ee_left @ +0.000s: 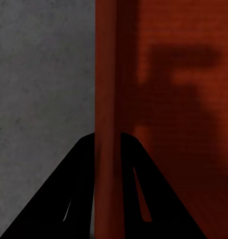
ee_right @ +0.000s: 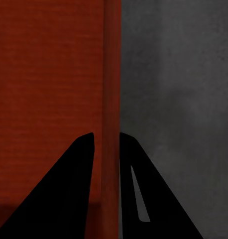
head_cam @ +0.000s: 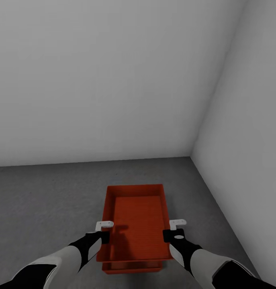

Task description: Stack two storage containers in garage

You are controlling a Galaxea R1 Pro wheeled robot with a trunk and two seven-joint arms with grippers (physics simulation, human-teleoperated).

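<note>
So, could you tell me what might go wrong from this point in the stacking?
The upper container sits offset from the lower container, whose near edge peeks out beneath it, so it could settle crooked.

The left gripper and right gripper each pinch one thin side wall; uneven release might tip or drag the bin.

The stack lies near the corner, so the right arm has little room beside the side wall.

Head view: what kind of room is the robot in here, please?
Probably a garage or a bare utility room. The floor is rough grey concrete, and the walls are plain white and meet in an unfurnished corner. An orange-red container is held between the left gripper and the right gripper.
</note>
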